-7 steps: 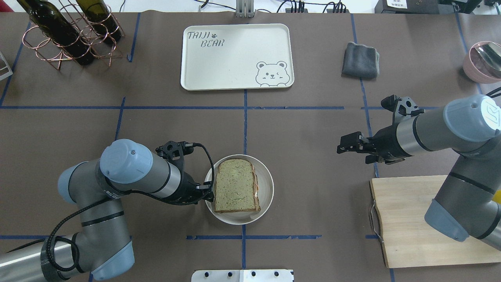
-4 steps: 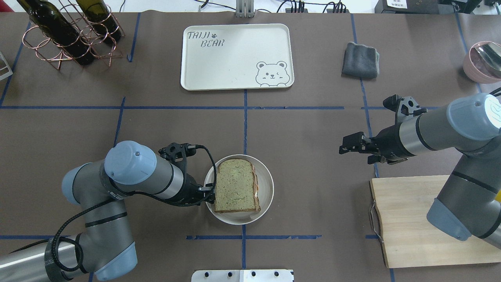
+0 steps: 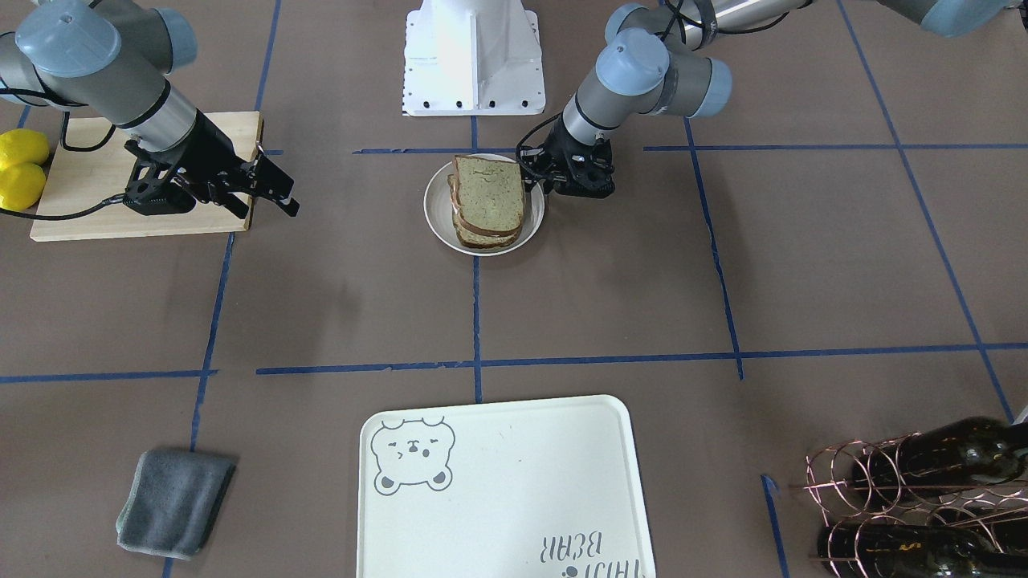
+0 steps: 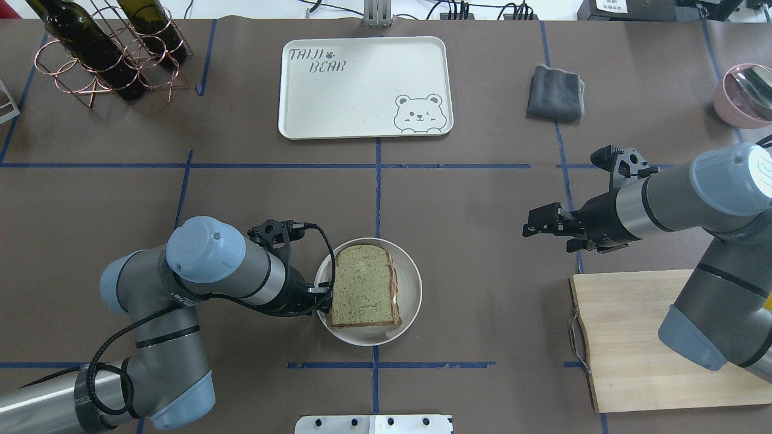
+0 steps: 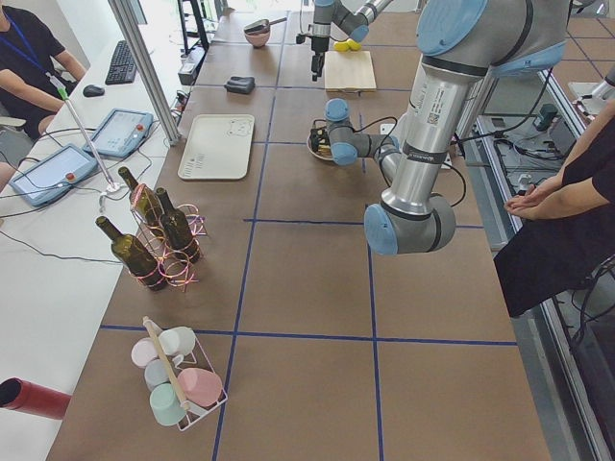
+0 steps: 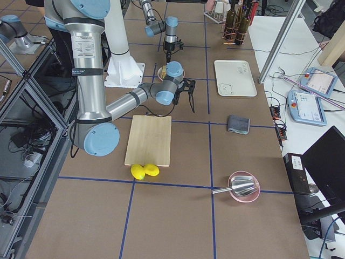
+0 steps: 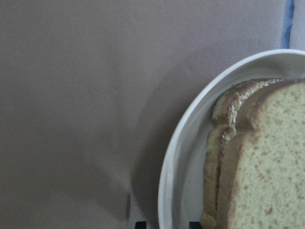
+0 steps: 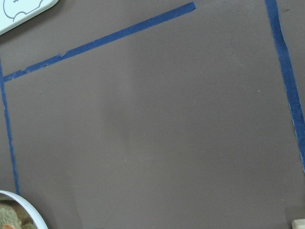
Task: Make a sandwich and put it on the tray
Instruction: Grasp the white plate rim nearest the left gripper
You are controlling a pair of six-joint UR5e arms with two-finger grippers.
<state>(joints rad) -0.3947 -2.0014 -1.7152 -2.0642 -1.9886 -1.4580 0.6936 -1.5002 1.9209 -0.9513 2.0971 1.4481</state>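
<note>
Your left claw sits low at the dish rim, narrowly parted astride it, likely to carry the sandwich, which lies on the dish, well short of the tray. The right claw hangs open, empty, clear of the path.

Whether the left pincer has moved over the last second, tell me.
Yes, slightly: in the overhead view the left pincer has edged rightward, toward the white dish holding the sandwich.
</note>
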